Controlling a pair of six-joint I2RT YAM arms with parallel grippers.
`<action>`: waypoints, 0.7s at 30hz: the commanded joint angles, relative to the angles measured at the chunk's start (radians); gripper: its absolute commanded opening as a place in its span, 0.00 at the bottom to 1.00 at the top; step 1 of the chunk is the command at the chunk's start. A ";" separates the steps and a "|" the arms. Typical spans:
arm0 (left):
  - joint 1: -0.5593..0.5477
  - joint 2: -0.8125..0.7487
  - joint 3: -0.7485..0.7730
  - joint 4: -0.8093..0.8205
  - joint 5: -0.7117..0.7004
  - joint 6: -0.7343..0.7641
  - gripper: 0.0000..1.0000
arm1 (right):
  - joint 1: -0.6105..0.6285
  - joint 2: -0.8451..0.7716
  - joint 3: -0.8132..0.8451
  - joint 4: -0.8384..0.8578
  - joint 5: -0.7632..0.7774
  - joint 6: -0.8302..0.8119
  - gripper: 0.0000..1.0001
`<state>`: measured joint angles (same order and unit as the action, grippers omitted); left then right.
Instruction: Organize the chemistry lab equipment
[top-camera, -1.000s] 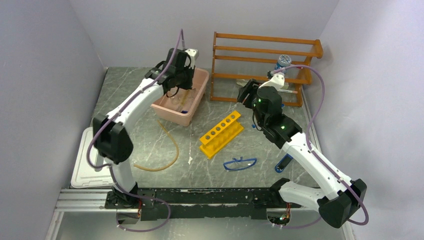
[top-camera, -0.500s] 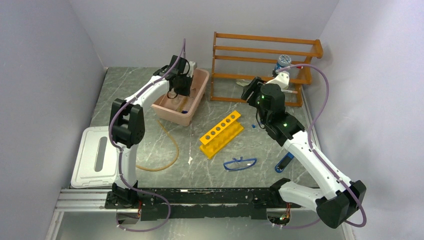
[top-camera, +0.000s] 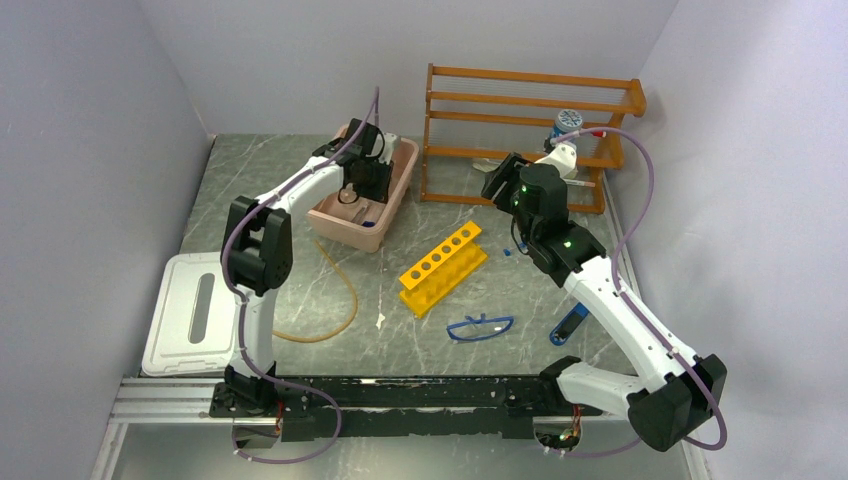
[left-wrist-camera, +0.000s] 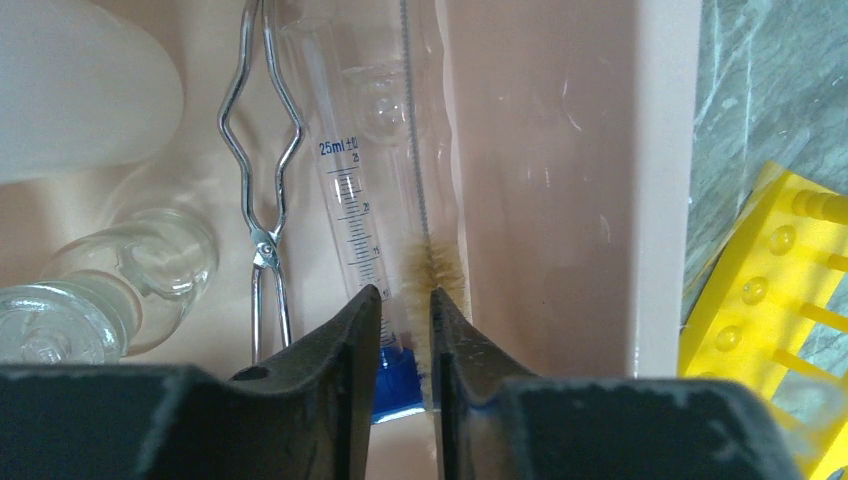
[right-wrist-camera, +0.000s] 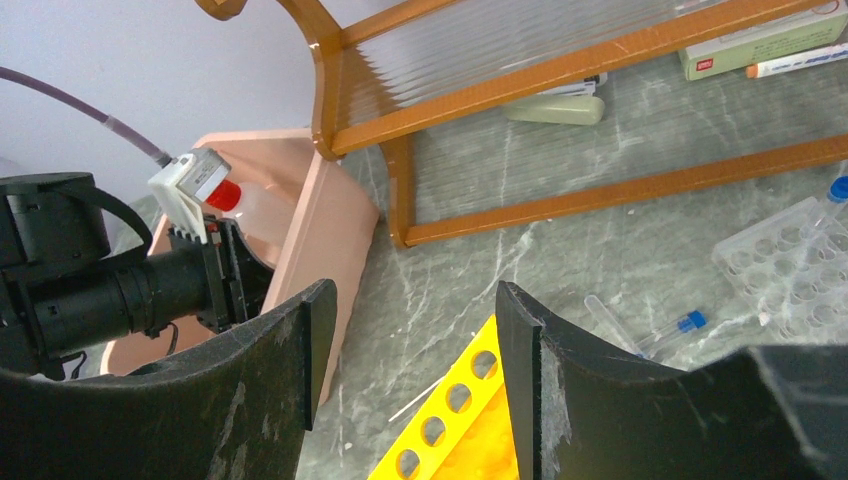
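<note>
My left gripper (left-wrist-camera: 405, 295) reaches down into the pink tub (left-wrist-camera: 560, 150), its jaws narrowly open. A tan bristle brush (left-wrist-camera: 432, 262) lies between the fingertips against the right one. Beside it lie a graduated cylinder (left-wrist-camera: 340, 180), metal tongs (left-wrist-camera: 262, 150), a clear glass vessel (left-wrist-camera: 130, 270) and a white bottle (left-wrist-camera: 70, 90). In the top view the left gripper (top-camera: 362, 185) sits over the tub (top-camera: 350, 228). My right gripper (right-wrist-camera: 413, 290) hangs open and empty above the yellow holed rack (right-wrist-camera: 470, 430). Blue goggles (top-camera: 480, 326), tan tubing (top-camera: 340, 300) and the rack (top-camera: 443, 266) lie on the table.
The wooden shelf rack (top-camera: 530, 130) stands at the back right. A white lid (top-camera: 195, 310) lies at the near left. A blue-capped tube (right-wrist-camera: 670, 330) and a clear well plate (right-wrist-camera: 790, 270) lie on the table right of the yellow rack.
The left arm has lowered its gripper into the pink tub and its jaws have parted a little. The right arm has hardly moved.
</note>
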<state>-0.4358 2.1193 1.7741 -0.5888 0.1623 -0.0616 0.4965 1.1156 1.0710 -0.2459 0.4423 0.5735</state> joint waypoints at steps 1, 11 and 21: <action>-0.006 -0.015 0.022 0.003 0.025 0.004 0.32 | -0.009 0.000 -0.006 0.015 -0.014 0.028 0.63; -0.006 -0.194 0.051 -0.078 -0.067 -0.078 0.41 | -0.009 0.009 -0.028 0.028 -0.052 0.027 0.63; -0.004 -0.481 -0.122 -0.206 -0.161 -0.149 0.72 | -0.010 0.029 -0.045 0.024 -0.102 0.027 0.63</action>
<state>-0.4358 1.7107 1.7344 -0.7025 0.0536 -0.1650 0.4942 1.1309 1.0355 -0.2363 0.3706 0.5991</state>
